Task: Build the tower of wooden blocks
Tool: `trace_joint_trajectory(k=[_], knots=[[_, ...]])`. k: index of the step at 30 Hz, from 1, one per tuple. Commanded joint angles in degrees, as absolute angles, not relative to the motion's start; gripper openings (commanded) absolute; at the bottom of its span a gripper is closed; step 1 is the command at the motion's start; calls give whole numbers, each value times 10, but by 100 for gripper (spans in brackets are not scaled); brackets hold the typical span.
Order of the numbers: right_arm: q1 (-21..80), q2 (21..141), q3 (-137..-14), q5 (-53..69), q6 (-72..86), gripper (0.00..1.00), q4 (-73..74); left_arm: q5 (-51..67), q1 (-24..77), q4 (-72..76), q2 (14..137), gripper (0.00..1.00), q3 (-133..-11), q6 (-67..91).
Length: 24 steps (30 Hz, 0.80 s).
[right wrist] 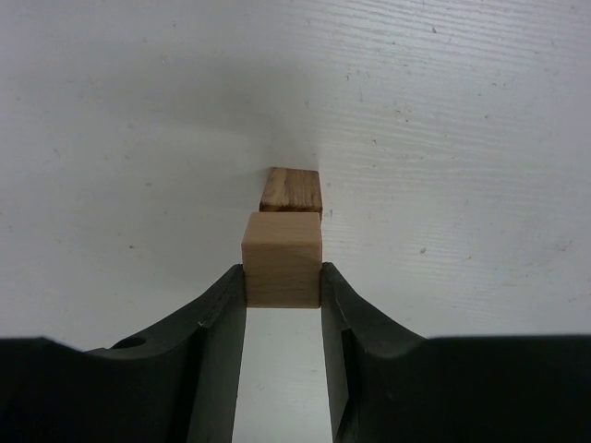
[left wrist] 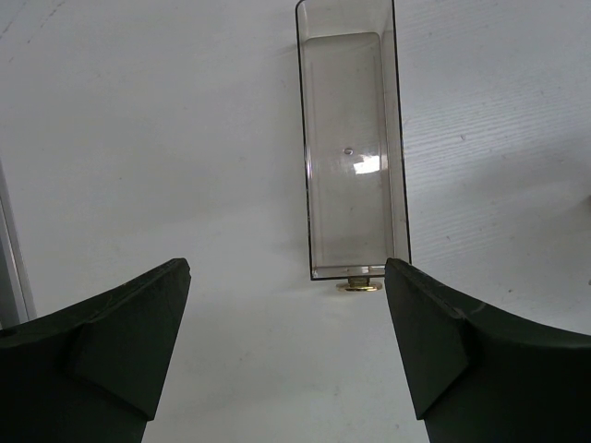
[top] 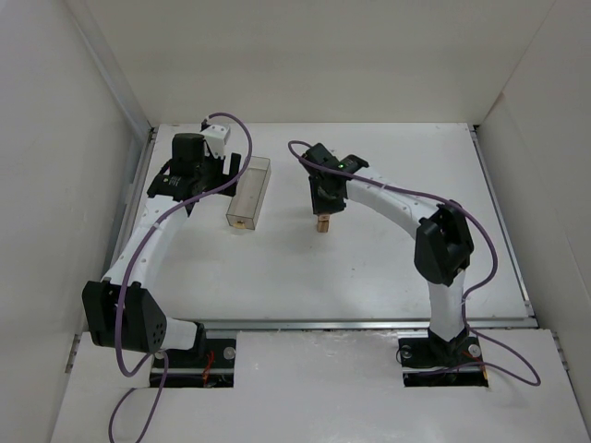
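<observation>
Right wrist — fingers (right wrist: 214,341) pinch wood block (right wrist: 283,260); second block (right wrist: 292,191) beyond.

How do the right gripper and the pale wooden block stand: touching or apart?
Touching. In the right wrist view the right gripper is shut on the pale block: both fingers press flat against its sides, with no gap.
</observation>
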State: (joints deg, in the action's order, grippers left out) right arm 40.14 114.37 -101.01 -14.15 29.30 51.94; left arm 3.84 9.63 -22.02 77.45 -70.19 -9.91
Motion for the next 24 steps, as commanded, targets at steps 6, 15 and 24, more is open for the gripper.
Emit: trace_joint_trajectory(k=[6,15,24], knots=[[405,1144,-1017,-137,288,8,515,41,97,-202,768,84,-700,-91],[405,1156,-1017,-144,288,8,515,41,97,-202,768,84,-700,-91],[405,1156,-1012,-144,288,17,515,41,97,-202,768,84,-700,-91]])
